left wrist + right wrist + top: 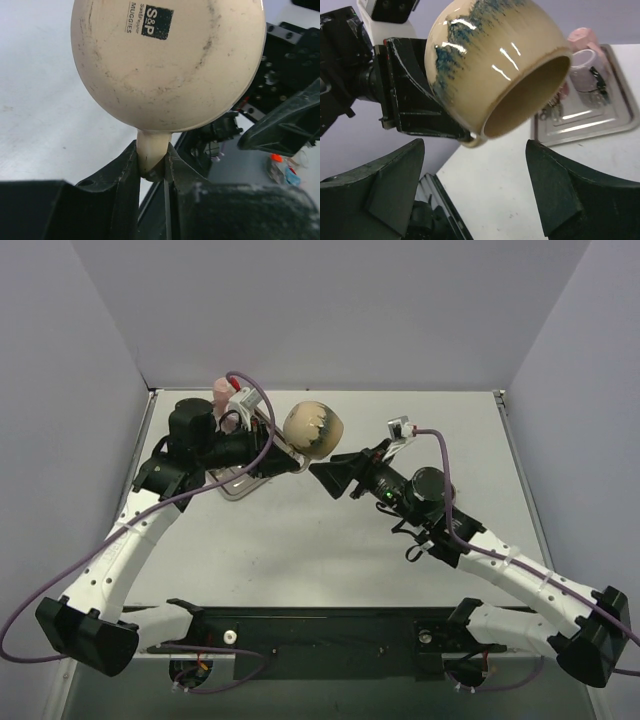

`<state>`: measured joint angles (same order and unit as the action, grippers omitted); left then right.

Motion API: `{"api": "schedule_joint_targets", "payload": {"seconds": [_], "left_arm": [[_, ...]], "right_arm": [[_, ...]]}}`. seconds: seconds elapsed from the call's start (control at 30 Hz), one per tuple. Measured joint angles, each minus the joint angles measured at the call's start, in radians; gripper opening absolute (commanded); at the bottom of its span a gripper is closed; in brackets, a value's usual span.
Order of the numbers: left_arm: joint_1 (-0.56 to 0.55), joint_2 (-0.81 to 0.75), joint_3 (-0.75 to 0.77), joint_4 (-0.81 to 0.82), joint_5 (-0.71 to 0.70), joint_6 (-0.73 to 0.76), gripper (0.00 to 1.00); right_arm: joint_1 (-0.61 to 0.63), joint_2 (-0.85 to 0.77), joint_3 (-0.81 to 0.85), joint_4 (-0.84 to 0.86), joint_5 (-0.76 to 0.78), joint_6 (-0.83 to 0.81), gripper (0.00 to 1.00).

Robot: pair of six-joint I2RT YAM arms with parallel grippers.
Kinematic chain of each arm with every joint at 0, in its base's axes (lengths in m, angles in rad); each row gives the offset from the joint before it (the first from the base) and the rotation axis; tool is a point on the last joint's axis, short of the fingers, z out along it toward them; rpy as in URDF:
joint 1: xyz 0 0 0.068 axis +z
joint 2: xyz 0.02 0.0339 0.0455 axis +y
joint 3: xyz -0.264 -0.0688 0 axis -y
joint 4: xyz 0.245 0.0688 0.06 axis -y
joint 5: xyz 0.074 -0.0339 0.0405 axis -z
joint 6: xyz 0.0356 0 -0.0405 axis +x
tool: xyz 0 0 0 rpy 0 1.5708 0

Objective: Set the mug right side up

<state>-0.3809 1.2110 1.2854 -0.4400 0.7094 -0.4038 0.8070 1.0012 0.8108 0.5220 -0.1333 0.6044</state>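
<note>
The mug [313, 428] is cream with blue streaks and hangs in the air, held by its handle. My left gripper [292, 462] is shut on the handle [151, 152]; the mug's base with a dark printed label [167, 60] faces the left wrist camera. In the right wrist view the mug [485, 65] is tilted, its open mouth facing down and right. My right gripper [322, 472] is open and empty, just right of and below the mug, its fingers [385, 185] spread apart and not touching it.
A metal tray [240, 480] lies under the left arm at the back left of the table; in the right wrist view the tray [615, 117] holds pink cups [585, 55]. A black rail [320, 625] runs along the near edge.
</note>
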Motion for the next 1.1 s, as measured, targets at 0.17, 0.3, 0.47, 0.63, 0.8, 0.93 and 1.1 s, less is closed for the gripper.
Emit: {"api": "schedule_joint_targets", "payload": {"seconds": [0.17,0.3,0.47,0.63,0.8,0.93,1.1], "left_arm": [[-0.031,-0.014,-0.002,-0.006,0.071,-0.055,0.00],[-0.059,-0.012,-0.021,-0.013,0.094,-0.064,0.00],[-0.067,-0.003,-0.027,-0.023,0.135,-0.097,0.82],[-0.057,-0.010,-0.020,-0.104,-0.035,0.079,0.86],[0.066,-0.024,-0.060,-0.103,-0.372,0.219,0.87],[0.177,0.031,-0.102,-0.073,-0.562,0.276,0.88],[0.281,0.200,-0.104,-0.023,-0.673,0.322,0.88]], "right_arm": [[0.038,0.090,0.003,0.178,-0.011,0.057,0.69],[0.039,0.109,0.026,0.222,-0.008,0.060,0.18],[0.069,0.106,0.042,0.225,-0.056,-0.001,0.00],[0.045,0.110,0.145,-0.146,0.097,-0.085,0.00],[-0.068,0.223,0.294,-0.541,0.187,-0.155,0.00],[-0.159,0.377,0.311,-0.706,0.170,-0.179,0.00],[-0.215,0.657,0.330,-0.846,0.088,-0.208,0.00]]}}
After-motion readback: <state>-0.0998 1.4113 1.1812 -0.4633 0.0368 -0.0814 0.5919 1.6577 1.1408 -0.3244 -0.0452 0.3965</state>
